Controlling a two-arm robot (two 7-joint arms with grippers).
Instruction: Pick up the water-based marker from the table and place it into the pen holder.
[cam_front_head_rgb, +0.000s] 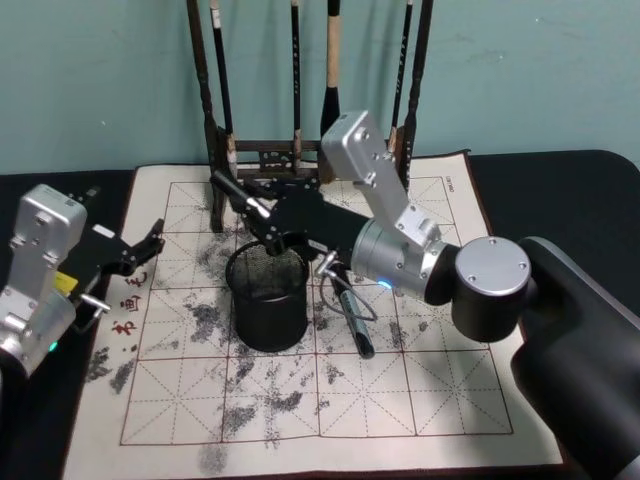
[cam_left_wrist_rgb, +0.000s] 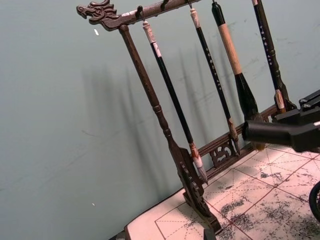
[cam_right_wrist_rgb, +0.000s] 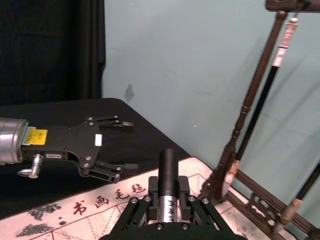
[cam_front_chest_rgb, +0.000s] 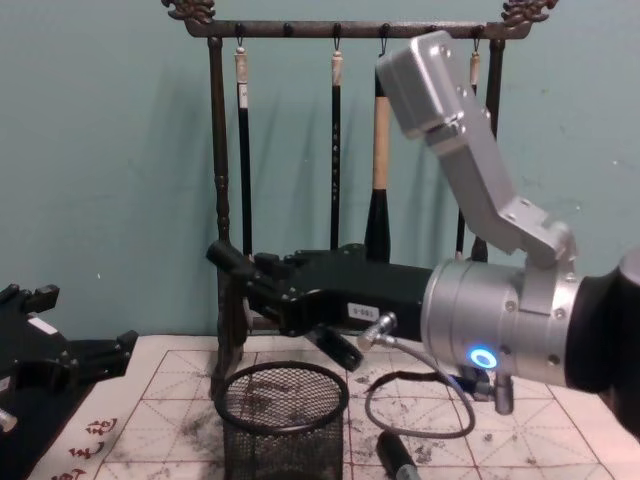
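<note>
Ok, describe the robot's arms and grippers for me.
The right arm is boxy silver links with a round silver joint cap, a glowing blue ring and a looped grey cable. The left arm is silver too. The left gripper and right gripper are black; the left one carries a yellow label.

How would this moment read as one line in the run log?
right pincer: shut on marker, above pen holder | left pincer: open, at left edge of mat | second marker: lying on mat beside holder

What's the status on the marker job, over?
Right gripper shut on marker, above pen holder. Left gripper open, idle at left. Brush rack close behind.
</note>
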